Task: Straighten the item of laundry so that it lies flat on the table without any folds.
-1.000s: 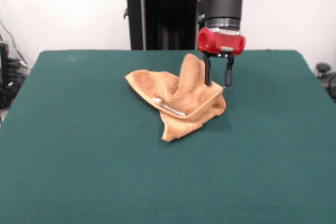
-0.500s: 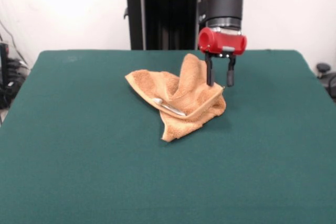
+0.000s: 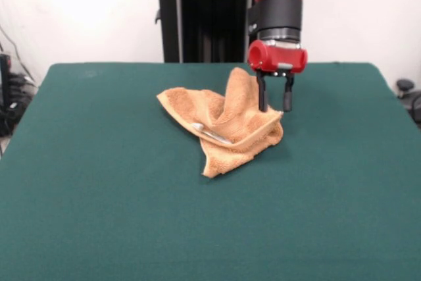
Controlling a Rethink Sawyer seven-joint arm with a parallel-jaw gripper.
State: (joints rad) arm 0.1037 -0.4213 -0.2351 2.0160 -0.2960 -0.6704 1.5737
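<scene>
The orange-tan towel point(image 3: 227, 123) lies crumpled near the middle of the dark green table point(image 3: 118, 215). One corner stands up in a peak at its far right. A silver spoon-like object shows on a fold near its middle. My gripper point(image 3: 275, 108) hangs at the towel's right edge, just beside the raised peak, fingers pointing down. The fingers point(image 3: 262, 95) are apart and hold nothing. One finger stands in front of the towel's raised part, the other just off the cloth.
The black pedestal point(image 3: 204, 18) stands behind the table's far edge. Cables and dark equipment point(image 3: 10, 97) lie off the table's left side. A dark object point(image 3: 406, 90) sits off the right edge.
The gripper has hardly moved. The towel has not moved.
</scene>
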